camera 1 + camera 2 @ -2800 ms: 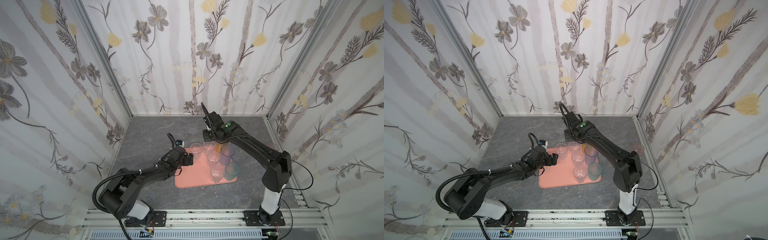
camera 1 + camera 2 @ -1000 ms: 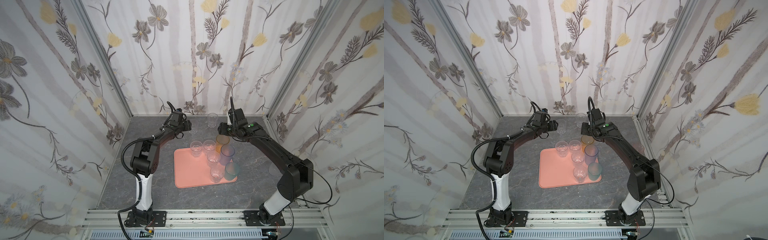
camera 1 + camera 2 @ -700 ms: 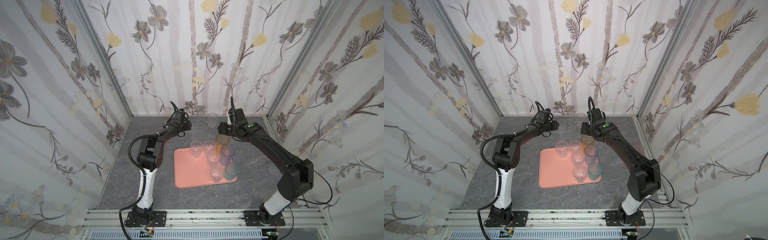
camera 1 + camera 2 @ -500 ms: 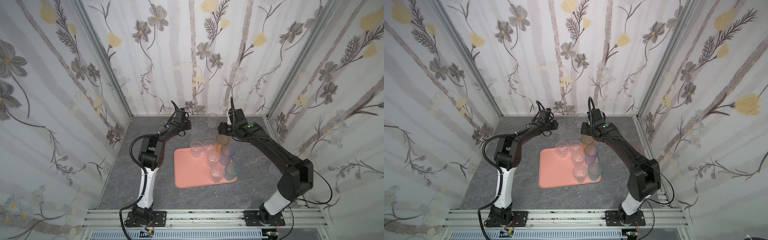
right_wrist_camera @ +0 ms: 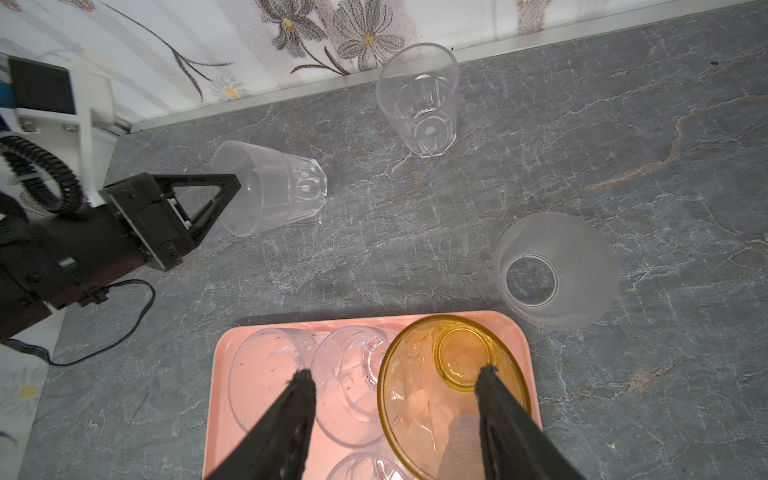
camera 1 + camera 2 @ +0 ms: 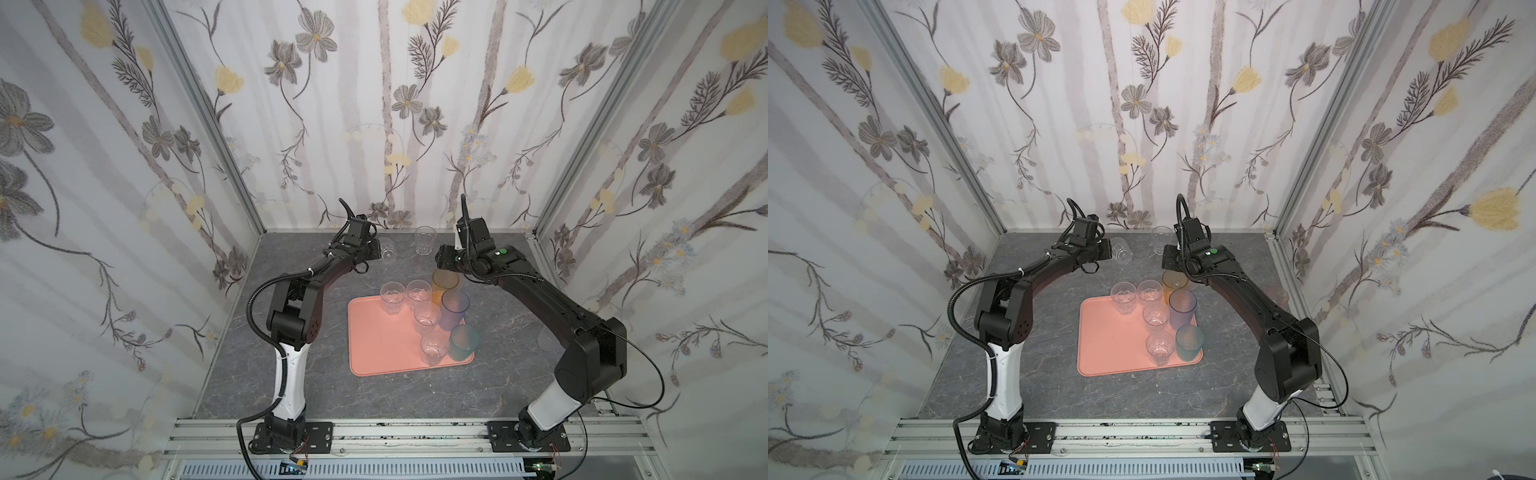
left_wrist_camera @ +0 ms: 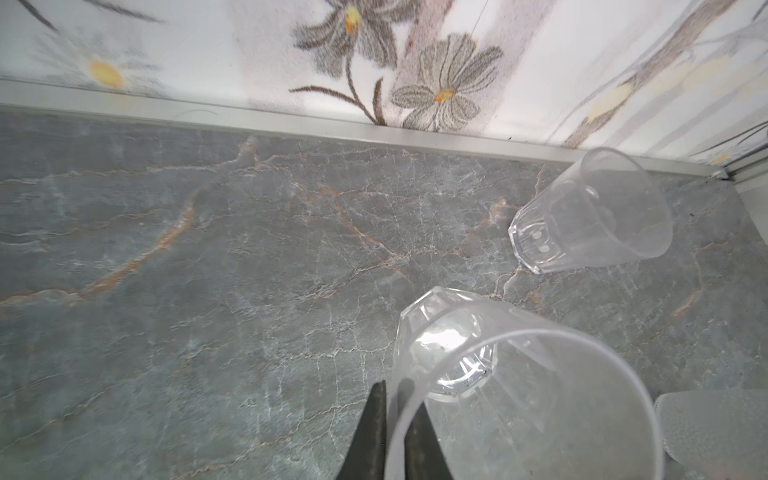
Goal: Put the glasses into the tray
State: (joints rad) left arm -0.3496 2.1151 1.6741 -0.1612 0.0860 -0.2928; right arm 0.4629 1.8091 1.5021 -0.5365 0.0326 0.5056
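Seven tumblers stand on the salmon-pink tray (image 6: 374, 351) in both top views: four clear ones, an amber tumbler (image 6: 444, 286) at its far right corner, a purple tumbler (image 6: 454, 309) just in front of that, and a teal tumbler (image 6: 463, 343) at the near right corner. Behind the tray, on the grey marbled tabletop (image 6: 478, 395), an upright clear tumbler (image 6: 424, 240) stands close to the back wall. Left of it, a tipped clear tumbler (image 6: 388, 250) lies at the tip of the left gripper (image 6: 379, 251). The right gripper (image 6: 443, 264) hangs over the amber tumbler.

From the left wrist, two dark fingers (image 7: 370, 440) are pressed together on the rim of the tipped clear tumbler (image 7: 478, 374), one outside the wall and one inside. Its faceted base points away from them. The upright clear tumbler (image 7: 590, 216) stands farther off, at the foot of the wall.

From the right wrist, the right gripper (image 5: 395, 376) has its fingers wide apart and grips nothing: one is over a clear tumbler on the tray, the other over the amber tumbler's mouth. A frosted tumbler (image 5: 557, 270) stands on the tabletop just off the tray's corner. The left gripper (image 5: 226, 187) bites the tipped clear tumbler's rim; whether it is lifted I cannot tell.
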